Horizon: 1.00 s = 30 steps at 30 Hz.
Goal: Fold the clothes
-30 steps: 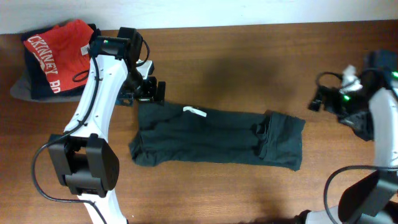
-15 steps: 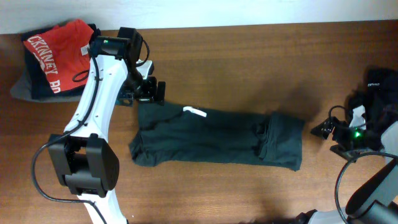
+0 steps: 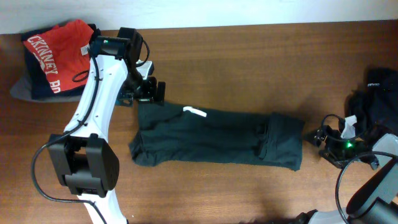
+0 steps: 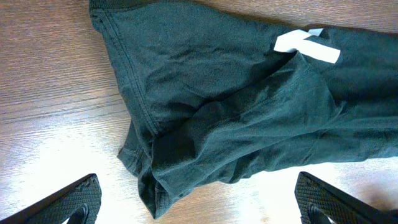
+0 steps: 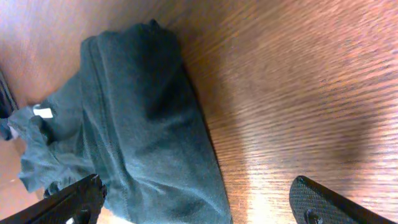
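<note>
A dark green T-shirt (image 3: pixel 211 140) lies flat near the middle of the worktop (image 3: pixel 236 56), folded into a long band that runs left to right. Its right end is doubled over into a thicker fold. A small white tag (image 3: pixel 194 112) shows on its upper edge, left of centre.

The left end effector (image 3: pixel 149 92) is at the shirt's upper left corner, with its jaws spread wide. In the left wrist view its two black fingers (image 4: pixel 71 199) stand far apart at the bottom corners of the picture. The rumpled corner of the shirt, with its hem seam, lies in the gap ahead of them. It grips nothing. The fingertips do not touch the cloth.

The right end effector (image 3: pixel 320 135) is low over the wood just beside the shirt's right end, and its jaws are also spread fully. In the right wrist view its fingers (image 5: pixel 323 199) sit wide apart. The shirt's folded end reaches in from the left side of that picture, and bare wood fills the rest of the gap. It holds nothing.

At the far left corner of the worktop a red shirt (image 3: pixel 56 53) with white lettering sits on top of dark garments (image 3: pixel 36 78). At the right edge lies a dark heap (image 3: pixel 379 93) of cloth, apart from the green shirt.
</note>
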{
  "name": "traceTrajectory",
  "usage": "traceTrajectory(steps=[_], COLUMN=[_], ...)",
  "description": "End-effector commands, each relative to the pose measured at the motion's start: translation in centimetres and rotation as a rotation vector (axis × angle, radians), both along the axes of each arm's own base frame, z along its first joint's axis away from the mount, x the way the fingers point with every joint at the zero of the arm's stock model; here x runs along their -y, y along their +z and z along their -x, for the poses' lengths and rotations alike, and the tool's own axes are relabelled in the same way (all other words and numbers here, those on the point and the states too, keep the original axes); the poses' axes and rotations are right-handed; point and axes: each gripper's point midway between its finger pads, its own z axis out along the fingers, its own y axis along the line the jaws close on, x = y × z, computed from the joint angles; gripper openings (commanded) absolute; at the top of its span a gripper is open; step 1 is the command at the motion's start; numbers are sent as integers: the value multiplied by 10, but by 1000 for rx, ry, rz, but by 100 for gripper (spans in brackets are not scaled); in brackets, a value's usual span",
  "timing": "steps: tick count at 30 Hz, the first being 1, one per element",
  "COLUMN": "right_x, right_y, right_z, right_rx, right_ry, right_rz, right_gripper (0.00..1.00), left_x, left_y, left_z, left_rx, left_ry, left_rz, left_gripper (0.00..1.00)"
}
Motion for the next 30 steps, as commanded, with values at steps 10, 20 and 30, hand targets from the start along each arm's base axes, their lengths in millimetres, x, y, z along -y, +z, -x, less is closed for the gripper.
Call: traceTrajectory(steps=[10,20,30], right_x=[-23,-42,-61], right_y=[-21,-20,-25], right_z=[9,0,-18], right_rx=[66,92,138], right_ry=[6,88,225], right_rz=[-66,-59,34], right_gripper=[99,99,79], left_x=[-1,-1,-1], left_y=[1,1,1], left_z=[3,2,3], left_rx=[-4,-3,-4], left_ry=[0,0,0], left_rz=[-8,-8,-8], left_gripper=[99,99,99])
